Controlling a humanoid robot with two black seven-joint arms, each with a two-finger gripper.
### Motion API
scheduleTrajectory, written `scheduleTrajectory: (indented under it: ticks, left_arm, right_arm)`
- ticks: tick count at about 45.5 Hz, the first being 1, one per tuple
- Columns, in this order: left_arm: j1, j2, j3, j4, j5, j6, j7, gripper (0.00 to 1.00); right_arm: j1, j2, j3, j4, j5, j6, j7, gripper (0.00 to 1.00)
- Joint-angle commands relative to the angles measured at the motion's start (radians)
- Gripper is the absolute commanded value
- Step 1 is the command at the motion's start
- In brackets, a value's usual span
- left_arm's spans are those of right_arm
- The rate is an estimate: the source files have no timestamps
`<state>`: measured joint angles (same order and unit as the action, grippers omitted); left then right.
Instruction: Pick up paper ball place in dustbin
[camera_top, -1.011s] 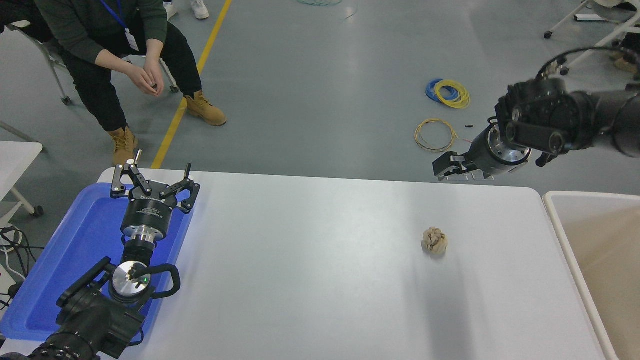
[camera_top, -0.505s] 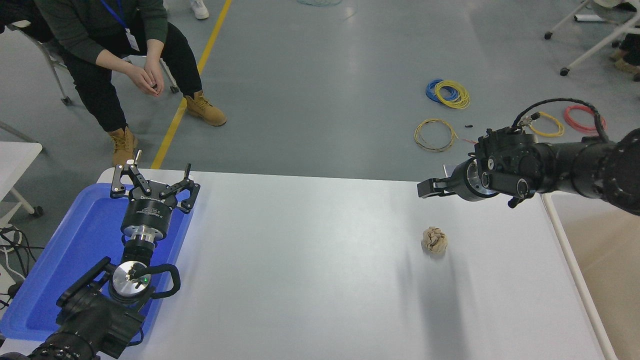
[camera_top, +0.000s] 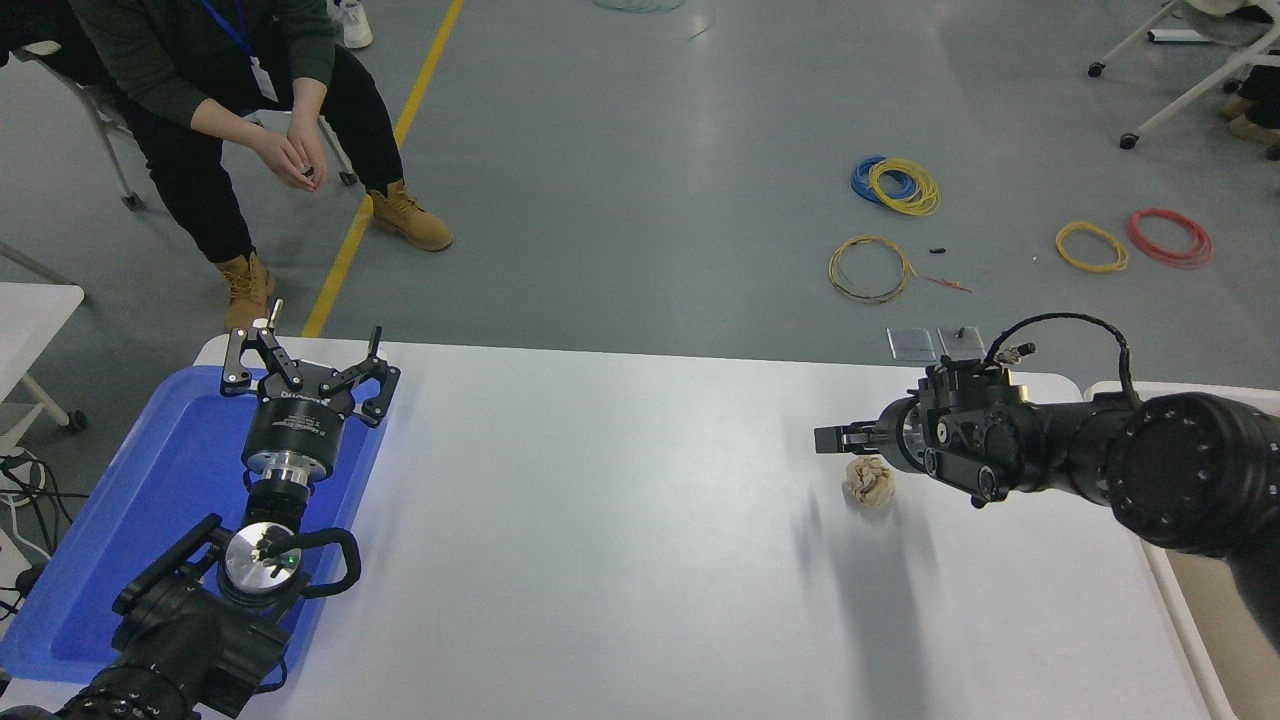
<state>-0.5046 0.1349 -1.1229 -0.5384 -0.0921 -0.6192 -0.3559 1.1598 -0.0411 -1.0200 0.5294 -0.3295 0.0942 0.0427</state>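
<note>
Basically, paper ball (camera_top: 868, 482) sat on the desk just below right tool (camera_top: 830, 438), nearer camera; tool's opening: cannot tell.

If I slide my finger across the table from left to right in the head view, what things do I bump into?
Shallow blue plastic tray → parked left gripper, open above the tray → crumpled tan paper ball → black right gripper and its arm → white-rimmed dustbin.
</note>
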Motion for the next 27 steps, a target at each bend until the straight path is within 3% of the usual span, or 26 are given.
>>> scheduleTrajectory:
  ticks: [1, 21, 27]
  left_arm:
    - [0.0, 0.0, 0.0, 0.0, 0.0, 0.0, 0.0, 1.0]
    - [0.0, 0.0, 0.0, 0.0, 0.0, 0.001, 0.0, 1.0]
    - [0.0, 0.0, 0.0, 0.0, 0.0, 0.0, 0.0, 1.0]
  right_arm:
    - [-0.075, 0.013, 0.001, -0.071, -0.005, -0.016, 0.0, 1.0]
    - [-0.106, 0.023, -0.003, -0.078, -0.006, -0.05, 0.002, 0.97]
    - [-0.118, 0.026, -0.011, -0.078, -0.016, -0.059, 0.003, 0.86]
